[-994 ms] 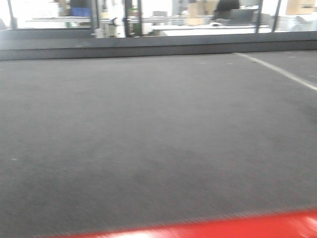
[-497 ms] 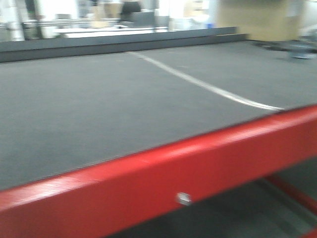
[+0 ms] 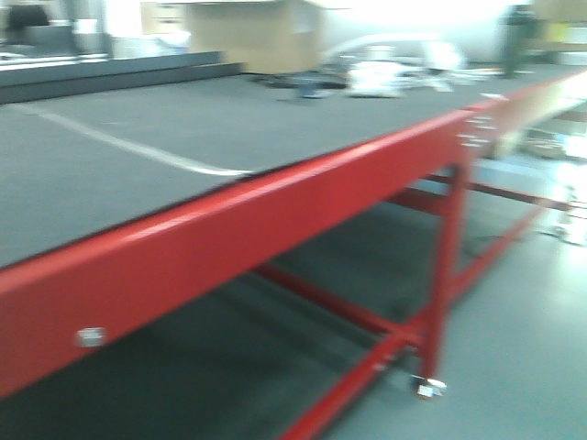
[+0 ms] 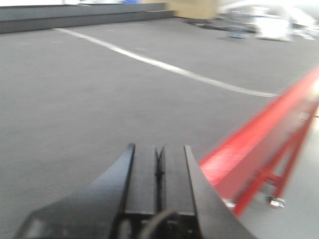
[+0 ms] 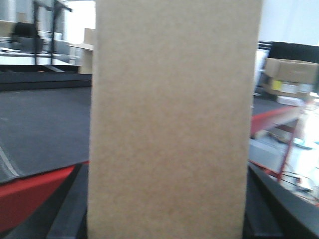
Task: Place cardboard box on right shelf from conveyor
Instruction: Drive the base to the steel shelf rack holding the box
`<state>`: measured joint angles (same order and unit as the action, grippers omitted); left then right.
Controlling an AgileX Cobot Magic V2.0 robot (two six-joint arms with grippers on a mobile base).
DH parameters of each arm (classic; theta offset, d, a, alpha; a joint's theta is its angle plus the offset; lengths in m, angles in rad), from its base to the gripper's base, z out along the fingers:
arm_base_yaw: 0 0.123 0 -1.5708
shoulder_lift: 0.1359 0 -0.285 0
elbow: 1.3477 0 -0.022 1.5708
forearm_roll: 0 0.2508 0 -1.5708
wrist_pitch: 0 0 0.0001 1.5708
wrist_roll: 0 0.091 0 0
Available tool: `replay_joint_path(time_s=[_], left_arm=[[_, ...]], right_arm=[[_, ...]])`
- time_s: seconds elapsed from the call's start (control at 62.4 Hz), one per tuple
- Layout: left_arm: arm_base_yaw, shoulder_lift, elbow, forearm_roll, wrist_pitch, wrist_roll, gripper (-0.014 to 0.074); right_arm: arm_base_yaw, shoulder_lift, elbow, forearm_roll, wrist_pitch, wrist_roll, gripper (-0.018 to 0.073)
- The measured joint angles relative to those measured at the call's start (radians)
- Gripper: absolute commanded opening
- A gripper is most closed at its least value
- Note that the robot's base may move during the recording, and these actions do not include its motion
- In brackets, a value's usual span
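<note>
Two dark fingers (image 5: pixel 72 214) of our right gripper (image 5: pixel 167 172) clamp the plain tan cardboard box (image 5: pixel 174 124) between them; we should carry it level. Our left gripper (image 4: pixel 158 150) is pinched closed, empty, above the dark grey conveyor belt (image 4: pixel 75 89).

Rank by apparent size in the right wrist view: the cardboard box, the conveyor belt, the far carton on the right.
1. cardboard box: fills most of the frame, being nearest the camera.
2. conveyor belt: partly hidden behind the box.
3. far carton: smallest, but distant.
</note>
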<state>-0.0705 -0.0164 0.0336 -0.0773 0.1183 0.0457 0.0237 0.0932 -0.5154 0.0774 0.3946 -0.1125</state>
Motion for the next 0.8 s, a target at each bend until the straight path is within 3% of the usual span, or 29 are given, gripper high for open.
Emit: replay_joint_path(time_s=[0.801], left_arm=[[0.000,0.000,0.000,0.000,0.000,0.000,-0.0116]], right_arm=[[0.000,0.000,0.000,0.000,0.000,0.002,0.0057]])
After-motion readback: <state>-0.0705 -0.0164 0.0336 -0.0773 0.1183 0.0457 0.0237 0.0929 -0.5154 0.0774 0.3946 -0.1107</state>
